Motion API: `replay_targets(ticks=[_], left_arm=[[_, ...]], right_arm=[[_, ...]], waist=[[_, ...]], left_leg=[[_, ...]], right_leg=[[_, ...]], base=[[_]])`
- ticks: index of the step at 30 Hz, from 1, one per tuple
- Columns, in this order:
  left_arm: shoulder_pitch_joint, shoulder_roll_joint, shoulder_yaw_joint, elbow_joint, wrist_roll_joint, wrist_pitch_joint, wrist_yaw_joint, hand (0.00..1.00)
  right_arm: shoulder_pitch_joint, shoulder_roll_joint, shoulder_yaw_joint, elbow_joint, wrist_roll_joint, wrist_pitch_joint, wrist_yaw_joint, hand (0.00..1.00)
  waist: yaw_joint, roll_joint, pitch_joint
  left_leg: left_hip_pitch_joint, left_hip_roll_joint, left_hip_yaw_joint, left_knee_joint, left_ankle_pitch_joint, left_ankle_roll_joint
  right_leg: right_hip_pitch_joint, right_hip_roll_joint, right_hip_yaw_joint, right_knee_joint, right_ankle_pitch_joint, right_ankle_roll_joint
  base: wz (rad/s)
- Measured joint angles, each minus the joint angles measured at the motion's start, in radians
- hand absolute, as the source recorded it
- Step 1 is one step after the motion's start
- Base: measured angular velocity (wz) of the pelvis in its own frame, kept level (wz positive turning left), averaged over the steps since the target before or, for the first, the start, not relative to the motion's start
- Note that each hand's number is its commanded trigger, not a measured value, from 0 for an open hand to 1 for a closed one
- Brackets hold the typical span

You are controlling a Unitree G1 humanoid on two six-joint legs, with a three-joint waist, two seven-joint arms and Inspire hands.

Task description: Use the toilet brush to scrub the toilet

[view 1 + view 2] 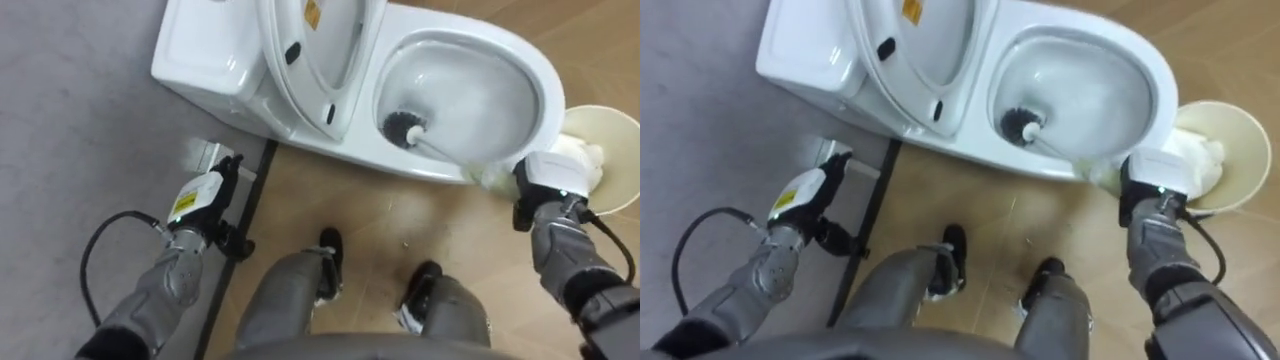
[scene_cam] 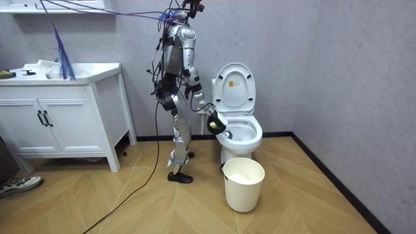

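Note:
The white toilet (image 1: pixel 545 80) stands with its seat and lid (image 1: pixel 310 60) raised. A toilet brush reaches down into the bowl, its black head (image 1: pixel 402 128) resting against the bowl's near-left wall. The white handle (image 1: pixel 450 153) slants over the rim to my right hand (image 1: pixel 548 180), which is shut on its end just outside the bowl's front. My left hand (image 1: pixel 200 200) hangs idle with relaxed fingers low at my left, beside the tank. In the room view I stand upright at the toilet's (image 2: pixel 244 133) left side, right arm reaching toward the bowl.
A cream bucket (image 1: pixel 615 150) with white paper inside stands on the wood floor right in front of the toilet, close to my right hand. A dark baseboard strip (image 1: pixel 245 220) runs along the grey wall. A white vanity cabinet (image 2: pixel 65 110) stands further off.

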Motion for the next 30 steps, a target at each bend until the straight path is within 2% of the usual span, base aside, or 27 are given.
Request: replay_targets(ticks=[3,5,8,9,11,14,16,18,19,21,24,28,30], left_arm=[[0.027,0.008,0.044,0.037,-0.008,0.001,-0.003,0.00],[0.049,0.009,0.062,0.072,-0.009,0.008,-0.005,0.00],[0.116,0.010,0.115,0.120,-0.012,0.013,-0.018,0.00],[0.146,0.010,0.140,0.127,-0.014,0.023,-0.026,0.00],[0.183,0.003,0.180,0.149,-0.019,0.027,-0.037,0.00],[0.229,-0.026,0.246,0.188,-0.020,0.038,-0.048,0.00],[0.251,-0.060,0.289,0.203,-0.020,0.056,-0.052,0.00],[0.262,-0.088,0.301,0.228,-0.020,0.065,-0.053,0.00],[0.263,-0.103,0.302,0.235,-0.020,0.074,-0.055,0.00],[0.264,-0.113,0.306,0.235,-0.019,0.077,-0.069,0.00],[0.267,-0.141,0.355,0.236,-0.020,0.099,-0.072,0.00],[0.262,-0.147,0.402,0.238,-0.018,0.109,-0.072,0.00],[0.261,-0.151,0.411,0.248,-0.018,0.113,-0.072,0.00]], right_arm=[[0.061,0.003,-0.037,0.002,0.040,-0.034,0.005,1.00],[0.098,0.008,-0.064,0.005,0.060,-0.038,0.014,1.00],[0.179,0.015,-0.106,-0.002,0.078,-0.036,0.027,1.00],[0.203,0.016,-0.126,-0.016,0.088,-0.036,0.037,1.00],[0.246,0.020,-0.162,-0.038,0.109,-0.035,0.051,1.00],[0.307,0.032,-0.213,-0.072,0.148,-0.034,0.058,1.00],[0.359,0.056,-0.259,-0.126,0.207,-0.035,0.059,1.00],[0.369,0.077,-0.279,-0.134,0.240,-0.037,0.060,1.00],[0.378,0.090,-0.296,-0.149,0.247,-0.037,0.060,1.00],[0.389,0.107,-0.316,-0.167,0.264,-0.045,0.059,1.00],[0.406,0.139,-0.362,-0.197,0.288,-0.049,0.057,1.00],[0.419,0.169,-0.398,-0.218,0.308,-0.052,0.040,1.00],[0.428,0.173,-0.410,-0.229,0.320,-0.052,0.027,1.00]], waist=[[-0.010,-0.037,-0.0008],[-0.017,-0.055,-0.0034],[-0.025,-0.082,-0.0141],[-0.022,-0.092,-0.0208],[-0.027,-0.096,-0.0209],[-0.027,-0.101,-0.0216],[-0.030,-0.101,-0.0222],[-0.040,-0.106,-0.0193],[-0.053,-0.103,-0.0227],[-0.058,-0.103,-0.0233],[-0.066,-0.109,-0.0250],[-0.105,-0.125,-0.0294],[-0.112,-0.125,-0.0293]], left_leg=[[0.035,0.000,0.000,-0.008,0.000,0.000],[0.076,0.000,0.002,-0.023,-0.001,-0.002],[0.156,0.000,0.018,-0.054,-0.002,-0.003],[0.183,0.002,0.023,-0.066,-0.006,-0.009],[0.224,0.005,0.027,-0.075,-0.012,-0.015],[0.310,0.004,0.044,-0.111,-0.015,-0.020],[0.371,0.006,0.043,-0.146,-0.020,-0.027],[0.413,0.004,0.045,-0.173,-0.020,-0.028],[0.427,0.003,0.045,-0.184,-0.020,-0.028],[0.458,0.002,0.050,-0.204,-0.019,-0.030],[0.516,0.003,0.070,-0.224,-0.021,-0.034],[0.550,0.002,0.072,-0.226,-0.025,-0.039],[0.564,0.003,0.072,-0.227,-0.028,-0.044]], right_leg=[[0.052,0.005,-0.013,-0.035,-0.002,0.002],[0.104,0.010,-0.024,-0.062,-0.001,0.007],[0.198,0.022,-0.036,-0.127,0.005,0.017],[0.221,0.026,-0.035,-0.142,0.005,0.018],[0.272,0.035,-0.037,-0.171,0.008,0.022],[0.349,0.043,-0.025,-0.209,0.010,0.026],[0.398,0.052,-0.014,-0.232,0.011,0.028],[0.427,0.055,-0.012,-0.242,0.012,0.028],[0.443,0.058,-0.011,-0.253,0.013,0.030],[0.462,0.062,0.003,-0.265,0.015,0.032],[0.503,0.068,0.032,-0.284,0.017,0.034],[0.535,0.072,0.051,-0.301,0.020,0.034],[0.545,0.074,0.062,-0.301,0.021,0.035]], base=[[0.06],[0.14],[0.07],[-0.04],[0.00],[-0.14],[-0.15],[-0.10],[0.00],[-0.16],[-0.32],[-0.17],[-0.18]])
